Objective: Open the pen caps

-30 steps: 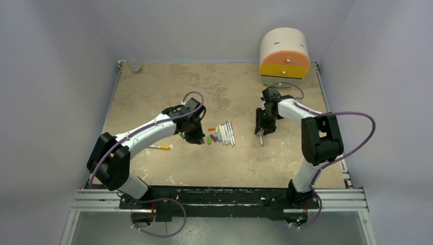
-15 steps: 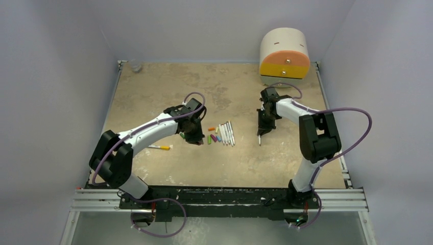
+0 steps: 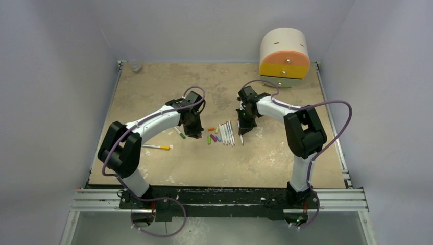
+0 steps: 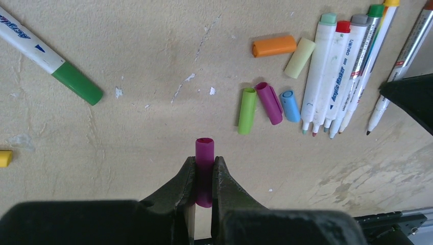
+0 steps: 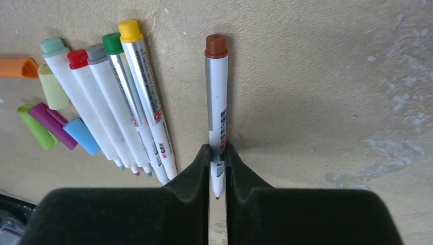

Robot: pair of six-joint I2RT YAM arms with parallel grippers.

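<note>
Left wrist view: the left hand [image 4: 205, 164] is clenched on a magenta cap [image 4: 205, 152], left of the row of uncapped pens [image 4: 332, 76], with loose caps [image 4: 268, 102] lying between. The right hand [image 5: 217, 158] grasps a brown-ended pen [image 5: 216, 102] just right of that row. The caps look light, hard and slick, so pinching one across its middle seems safest. Around the row spreads a mottled tan worktop [image 3: 153, 92], closed in by grey walls [image 3: 51, 76].

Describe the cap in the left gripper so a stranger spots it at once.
Find the row of uncapped pens mid-table; loose caps lie just left of it. Further left, the left gripper pinches a magenta cap. The other magenta cap lies loose in that cluster; this one alone is clamped.
</note>
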